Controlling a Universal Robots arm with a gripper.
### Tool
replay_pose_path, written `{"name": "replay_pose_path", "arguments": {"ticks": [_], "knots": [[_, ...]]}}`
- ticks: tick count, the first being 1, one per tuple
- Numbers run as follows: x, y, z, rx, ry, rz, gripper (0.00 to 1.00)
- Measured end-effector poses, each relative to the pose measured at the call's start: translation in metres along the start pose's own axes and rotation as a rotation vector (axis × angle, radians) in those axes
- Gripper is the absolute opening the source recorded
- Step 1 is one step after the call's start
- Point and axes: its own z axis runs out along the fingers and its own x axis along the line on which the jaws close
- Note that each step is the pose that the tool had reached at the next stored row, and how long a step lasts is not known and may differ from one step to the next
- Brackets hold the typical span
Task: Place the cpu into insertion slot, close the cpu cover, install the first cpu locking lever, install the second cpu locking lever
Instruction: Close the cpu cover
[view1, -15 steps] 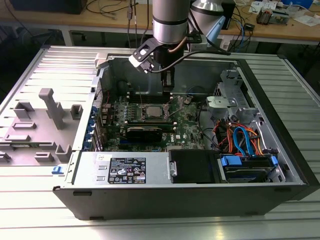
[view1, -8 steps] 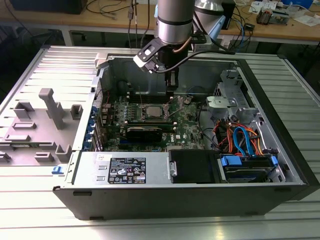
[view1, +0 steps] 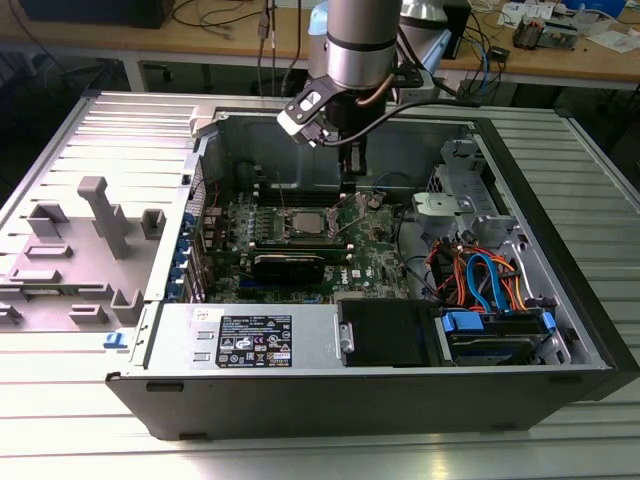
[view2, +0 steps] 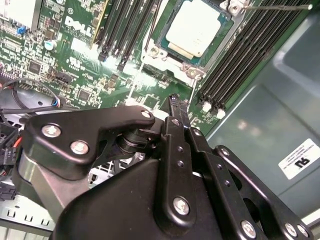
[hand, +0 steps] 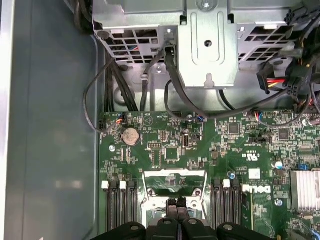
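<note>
My end effector (view2: 175, 101) is clenched, fingertips pressed together and holding nothing, hovering near the insertion slot (view2: 186, 67), where the cpu (view2: 197, 30) already sits.

Bright, even light falls from above. Pale glare streaks the ribbed table (view1: 400, 455); the cpu (view2: 197, 27) gleams whitish in the second wrist view; the case wall (hand: 50, 125) lies dimmer.
</note>
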Motion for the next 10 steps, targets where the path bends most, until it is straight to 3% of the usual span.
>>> {"name": "replay_pose_path", "arguments": {"ticks": [10], "knots": [[0.0001, 0.0163, 0.0008, 0.0001, -0.0001, 0.000, 0.11]]}}
